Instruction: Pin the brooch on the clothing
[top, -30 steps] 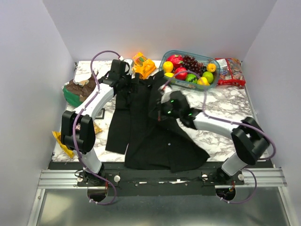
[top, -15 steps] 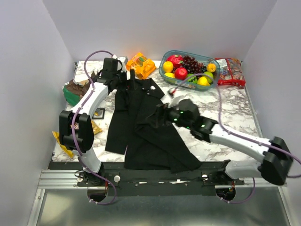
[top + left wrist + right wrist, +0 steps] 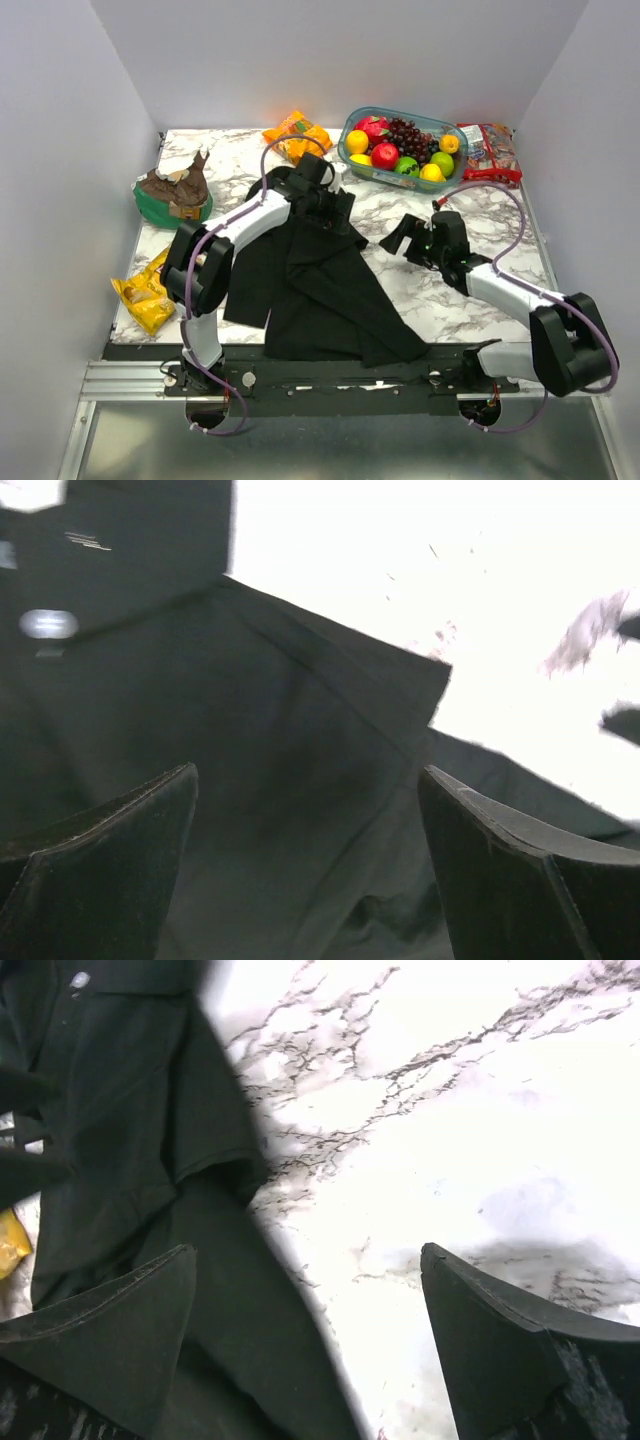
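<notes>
While both arms reach out over the marble tabletop (image 3: 220, 150), I see the black shirt (image 3: 310, 290) spread flat in the middle, its hem at the near edge. The left pincer (image 3: 308, 775) hangs over the upper part of the shirt with its jaws wide apart and nothing between them. The right pincer (image 3: 308, 1255) is just as wide and empty, over bare marble just beside the shirt's right edge.

Along the far edge stand a clear tub (image 3: 344, 143) of fruit, an orange snack bag (image 3: 295, 135) and a red packet (image 3: 488, 150). A brown-and-green bundle (image 3: 175, 190) sits at the left, and a yellow bag (image 3: 145, 295) lies nearer me, beside the left sleeve.

From above, the left forearm and wrist lie across the shirt's top and hide the collar. The right arm's purple cable (image 3: 515, 215) loops over the marble beside it.

I cannot place the brooch for sure. From the left wrist, a pale round spot (image 3: 48, 623) sits on the cloth toward the left, too blurred to tell from a button. From the right wrist, a small pale dot (image 3: 80, 978) shows near the top of the shirt, too small to name. From above I cannot pick out either.
</notes>
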`<state>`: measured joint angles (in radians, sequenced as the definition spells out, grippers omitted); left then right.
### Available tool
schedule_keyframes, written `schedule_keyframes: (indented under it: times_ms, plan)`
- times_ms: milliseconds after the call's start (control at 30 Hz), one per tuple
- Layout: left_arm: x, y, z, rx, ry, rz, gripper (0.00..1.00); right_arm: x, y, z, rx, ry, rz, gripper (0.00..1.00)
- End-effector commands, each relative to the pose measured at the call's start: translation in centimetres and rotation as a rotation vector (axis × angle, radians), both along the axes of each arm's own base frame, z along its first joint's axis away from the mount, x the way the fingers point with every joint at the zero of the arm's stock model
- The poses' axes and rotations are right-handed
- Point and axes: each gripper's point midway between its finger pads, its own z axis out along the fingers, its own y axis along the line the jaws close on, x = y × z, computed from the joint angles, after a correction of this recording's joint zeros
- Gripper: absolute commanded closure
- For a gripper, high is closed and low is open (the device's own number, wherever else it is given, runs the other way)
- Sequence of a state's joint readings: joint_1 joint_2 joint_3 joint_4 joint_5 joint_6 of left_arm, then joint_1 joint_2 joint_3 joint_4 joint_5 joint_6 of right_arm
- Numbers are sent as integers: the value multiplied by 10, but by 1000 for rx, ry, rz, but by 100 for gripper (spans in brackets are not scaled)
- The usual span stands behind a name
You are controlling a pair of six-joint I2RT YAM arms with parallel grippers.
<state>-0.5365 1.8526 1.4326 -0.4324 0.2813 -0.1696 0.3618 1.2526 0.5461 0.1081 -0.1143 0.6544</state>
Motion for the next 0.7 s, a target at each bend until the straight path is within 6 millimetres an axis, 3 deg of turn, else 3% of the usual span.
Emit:
schedule_keyframes:
  times_ms: [0, 200, 433, 567, 667]
  plan:
    - [0, -15, -3, 46, -45, -34, 1, 9, 20, -4, 128, 13, 25, 2]
    - [15, -24, -20, 69, -42, 27, 1, 24, 40, -23, 208, 59, 51, 6]
    - [12, -36, -36, 17, 13, 36, 4, 31, 50, -34, 270, 69, 43, 8]
    - [14, -31, -41, 42, 19, 54, 14, 32, 61, -39, 277, 83, 65, 10]
    - [13, -33, -43, 34, 30, 53, 29, 33, 68, -41, 284, 83, 72, 12]
